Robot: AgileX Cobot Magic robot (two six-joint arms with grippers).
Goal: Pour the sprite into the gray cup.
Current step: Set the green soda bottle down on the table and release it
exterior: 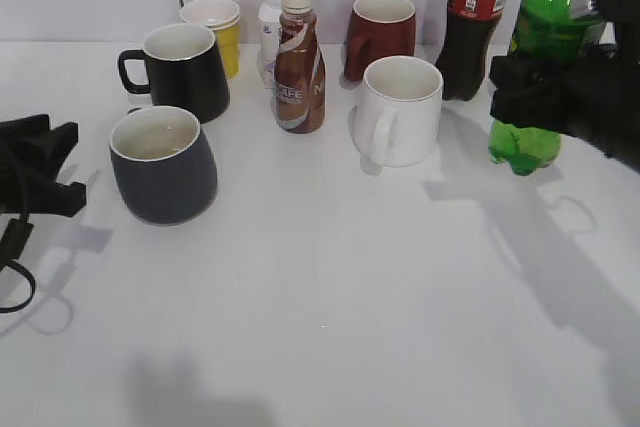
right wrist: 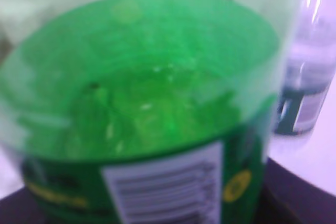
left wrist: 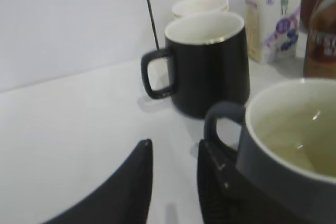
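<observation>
Right tool (exterior: 560, 97) grips the tall translucent green plastic bottle (exterior: 545, 47) at frame right, lifted; left tool (left wrist: 173, 182) open beside the squat slate-gray mug (exterior: 163, 164), left-centre on the worktop (exterior: 350, 297). We judge the crossing risks clipping the white mug (exterior: 400, 110).

Right gripper (exterior: 545, 97) — far right of the scene, black body reaching in from the right edge, fingers closed around the sprite (exterior: 545, 47) at mid-height; bottle base appears off the table, leaning slightly.

Left gripper (exterior: 45, 172) — near left edge, low over the table, jaws parted with a narrow gap, holding nothing; cable loops below it.
</observation>
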